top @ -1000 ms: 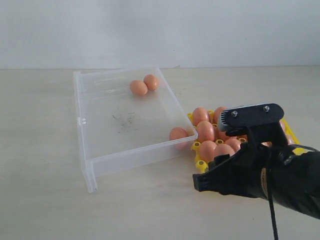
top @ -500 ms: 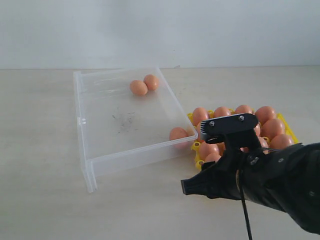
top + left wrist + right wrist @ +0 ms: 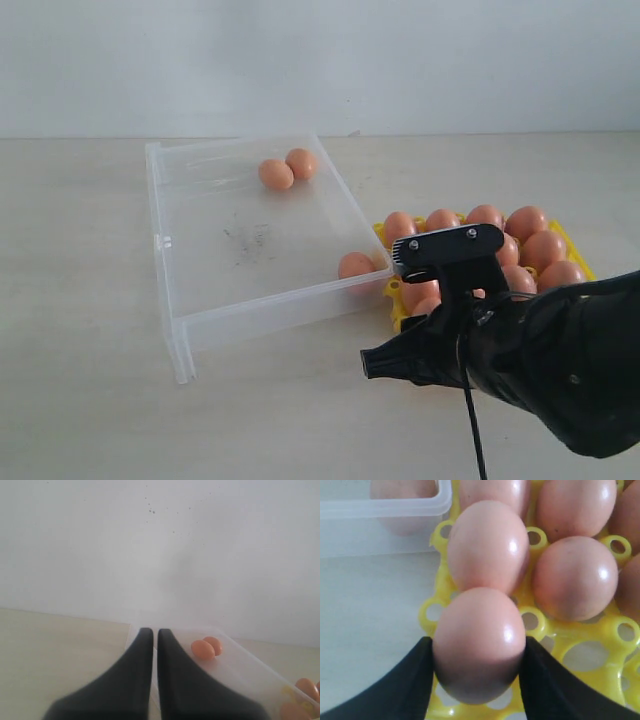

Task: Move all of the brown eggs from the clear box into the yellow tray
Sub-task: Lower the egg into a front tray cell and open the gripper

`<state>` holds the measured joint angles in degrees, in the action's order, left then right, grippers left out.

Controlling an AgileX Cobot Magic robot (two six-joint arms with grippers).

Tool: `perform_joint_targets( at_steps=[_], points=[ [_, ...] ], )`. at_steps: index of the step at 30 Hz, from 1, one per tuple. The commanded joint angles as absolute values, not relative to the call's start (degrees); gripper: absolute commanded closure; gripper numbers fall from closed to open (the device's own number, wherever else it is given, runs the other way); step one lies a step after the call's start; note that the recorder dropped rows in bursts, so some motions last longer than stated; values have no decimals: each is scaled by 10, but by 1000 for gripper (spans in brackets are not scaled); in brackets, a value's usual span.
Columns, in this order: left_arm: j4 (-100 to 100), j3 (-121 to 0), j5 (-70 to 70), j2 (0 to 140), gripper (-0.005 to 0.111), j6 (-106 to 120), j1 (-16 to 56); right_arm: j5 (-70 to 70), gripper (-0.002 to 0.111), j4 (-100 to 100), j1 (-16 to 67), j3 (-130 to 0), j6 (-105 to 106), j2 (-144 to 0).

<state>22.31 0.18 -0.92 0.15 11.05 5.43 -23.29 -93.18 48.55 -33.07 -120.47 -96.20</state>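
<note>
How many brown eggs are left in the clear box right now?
3. Two brown eggs touch by the clear box's far wall; the third sits in its corner nearest the yellow tray. The box shows fully; none seems hidden.

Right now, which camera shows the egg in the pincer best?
The right wrist view: the held egg shows large and close, gripped by the right pincer over the tray. In the exterior view the arm hides it; the left wrist view does not clearly show it.
</note>
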Motion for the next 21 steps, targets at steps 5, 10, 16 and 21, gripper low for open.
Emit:
perform_joint_targets(
  at_steps=[5, 10, 16, 21],
  points=[
    [229, 0, 0, 0, 103, 106, 59, -210, 49, -925, 486, -327, -1200, -957],
    [229, 0, 0, 0, 103, 106, 59, -235, 45, -932, 486, -327, -1200, -923],
    [229, 0, 0, 0, 103, 106, 59, -237, 45, -909, 486, -327, -1163, -853],
    [229, 0, 0, 0, 103, 106, 59, -116, 57, -879, 486, -327, -1063, -801]
  ],
)
